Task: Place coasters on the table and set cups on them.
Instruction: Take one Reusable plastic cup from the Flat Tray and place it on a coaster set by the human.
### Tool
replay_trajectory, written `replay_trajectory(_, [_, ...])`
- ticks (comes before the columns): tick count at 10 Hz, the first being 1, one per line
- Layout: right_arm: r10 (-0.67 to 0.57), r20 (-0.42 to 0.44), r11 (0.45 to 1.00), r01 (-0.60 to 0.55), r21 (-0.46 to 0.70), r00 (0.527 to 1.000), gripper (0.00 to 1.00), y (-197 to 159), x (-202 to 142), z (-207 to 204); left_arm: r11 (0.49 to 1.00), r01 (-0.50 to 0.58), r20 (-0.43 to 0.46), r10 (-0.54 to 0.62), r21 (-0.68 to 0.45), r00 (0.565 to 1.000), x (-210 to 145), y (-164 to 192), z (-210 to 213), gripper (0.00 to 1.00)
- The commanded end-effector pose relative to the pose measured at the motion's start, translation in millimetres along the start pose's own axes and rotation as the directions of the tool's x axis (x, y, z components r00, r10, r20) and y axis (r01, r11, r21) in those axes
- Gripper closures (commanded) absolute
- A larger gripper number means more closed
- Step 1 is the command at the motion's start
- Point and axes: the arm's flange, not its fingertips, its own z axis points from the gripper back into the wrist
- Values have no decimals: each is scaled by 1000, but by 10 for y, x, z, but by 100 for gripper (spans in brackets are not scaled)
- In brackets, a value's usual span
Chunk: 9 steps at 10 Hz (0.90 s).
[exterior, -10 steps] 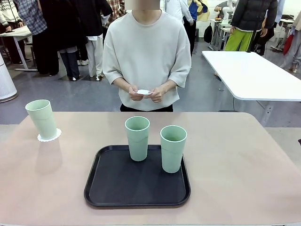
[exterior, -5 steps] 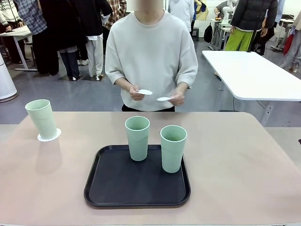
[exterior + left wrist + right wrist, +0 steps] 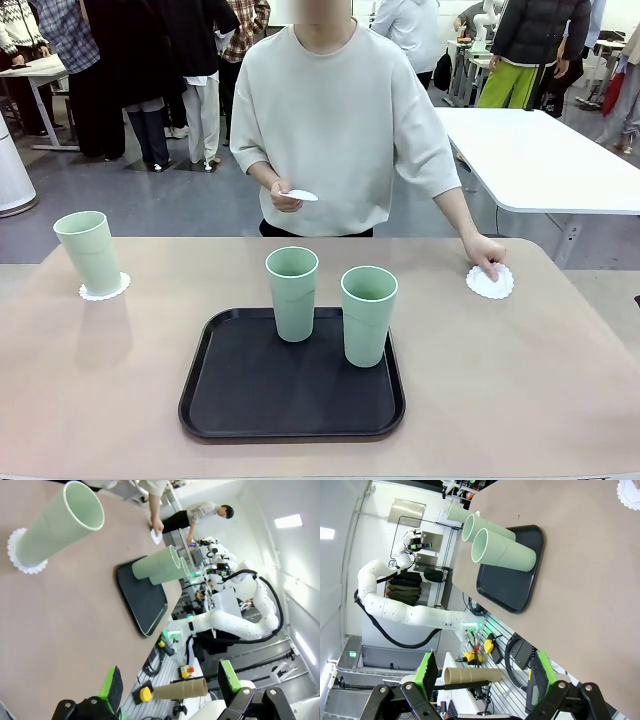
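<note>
On the tan table [image 3: 500,380], a mint-green cup [image 3: 88,250] stands on a white scalloped coaster [image 3: 104,289] at the far left. Two more cups [image 3: 292,293] [image 3: 368,315] stand on the black tray [image 3: 290,400]. The person's hand [image 3: 485,255] presses a second coaster [image 3: 490,283] onto the far right of the table. Their other hand holds a third coaster [image 3: 300,195] at waist height. My left gripper [image 3: 170,685] is open off the table's edge, facing the cup [image 3: 60,527] on its coaster [image 3: 22,560]. My right gripper [image 3: 482,672] is open too, well short of the tray's cups [image 3: 502,552].
A white rectangular table [image 3: 540,160] stands behind on the right, with people farther back. The near edge of the tan table and both its sides around the tray are bare. The right wrist view catches the newly laid coaster [image 3: 630,492] at its top corner.
The person split the coasters between two hands, then reached one hand down to the table's far right and laid a coaster there. Cups, tray and both grippers have not moved.
</note>
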Motion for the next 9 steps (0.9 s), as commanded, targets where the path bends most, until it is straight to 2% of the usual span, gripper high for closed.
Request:
replay_trajectory(1, [14,6,1000,-14,17,1000,0,15,6,1,1000,-13,2,13,7,1000,23,-19,33,0])
replay_trajectory(5, [0,0,1000,0,0,1000,0,0,0,0,1000,-13,2,13,7,1000,23,-19,33,0])
replay_trajectory(6, [32,-23,992,-34,-119,999,0,182,50,63,1000,-13,2,13,7,1000,23,-19,33,0])
replay_trajectory(7, [-2,-90,952,-26,-305,996,0,418,90,78,1000,-13,2,13,7,1000,23,-19,33,0])
replay_trajectory(8, [-40,-148,893,-31,-449,988,0,725,188,36,1000,-13,2,13,7,1000,23,-19,33,0])
replay_trajectory(9, [-119,-151,826,13,-563,981,0,946,308,-61,1000,-13,2,13,7,1000,23,-19,33,0])
